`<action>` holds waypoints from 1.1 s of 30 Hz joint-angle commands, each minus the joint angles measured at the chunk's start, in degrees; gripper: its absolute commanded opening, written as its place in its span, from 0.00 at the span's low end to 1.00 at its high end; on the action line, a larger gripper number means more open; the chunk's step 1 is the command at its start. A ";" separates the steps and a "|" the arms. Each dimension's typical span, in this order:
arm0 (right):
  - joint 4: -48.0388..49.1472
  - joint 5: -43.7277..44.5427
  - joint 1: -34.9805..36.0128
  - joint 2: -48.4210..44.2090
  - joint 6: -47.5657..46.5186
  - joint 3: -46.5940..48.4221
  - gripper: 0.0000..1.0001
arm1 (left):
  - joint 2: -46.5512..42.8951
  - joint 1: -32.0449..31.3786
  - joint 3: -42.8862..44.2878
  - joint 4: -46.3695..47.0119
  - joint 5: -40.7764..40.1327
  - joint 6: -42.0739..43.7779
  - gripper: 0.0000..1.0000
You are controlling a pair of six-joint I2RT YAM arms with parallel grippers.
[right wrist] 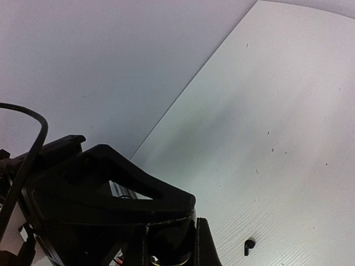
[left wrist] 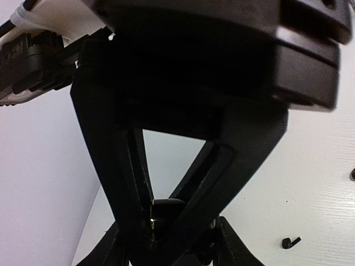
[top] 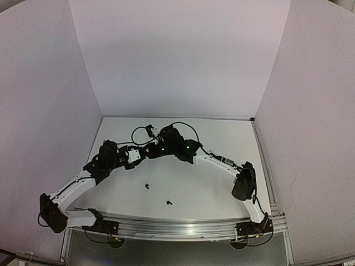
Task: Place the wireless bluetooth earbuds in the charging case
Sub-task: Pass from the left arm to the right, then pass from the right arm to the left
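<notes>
One earbud lies on the white table in front of the two arms. A second earbud lies apart from it, nearer the bases. Each is a tiny black bud with a short stem. The left gripper is drawn narrow, its fingers pinching a glossy, rounded black case. The right gripper sits close beside it at mid-table; whether its fingers are clamped cannot be told.
</notes>
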 commanded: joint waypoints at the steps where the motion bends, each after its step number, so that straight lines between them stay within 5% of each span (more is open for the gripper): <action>1: 0.89 1.88 0.15 -1.64 0.56 -1.91 0.00 | -0.51 -0.28 3.64 2.61 -0.86 -2.96 0.16; 4: 0.95 2.11 0.00 -3.55 -1.33 -2.53 0.00 | -0.22 -0.28 5.37 -0.47 0.17 -8.02 0.83; 6: 0.96 1.39 -0.37 -4.91 -2.52 -2.60 0.00 | -0.36 -0.20 6.31 -2.66 0.19 -13.37 0.99; 11: 1.13 -0.32 -1.68 -10.83 -6.96 -4.92 0.00 | -3.51 0.73 6.85 -8.88 4.62 -22.77 1.00; 16: 2.24 -7.05 -1.99 -17.66 -16.16 -7.56 0.00 | -6.81 2.84 7.87 -15.91 20.34 -27.83 0.98; 20: 14.95 -15.66 -2.06 -23.66 -20.39 -14.43 0.00 | -7.04 3.06 9.83 -14.50 28.09 -35.11 0.86; 24: 23.03 -18.56 -2.03 -26.20 -21.94 -16.62 0.00 | -6.76 3.14 9.51 -4.89 32.86 -42.64 0.72; 33: 26.29 -16.34 -2.06 -27.82 -23.50 -17.62 0.00 | -1.55 3.76 5.63 29.20 39.83 -59.27 0.63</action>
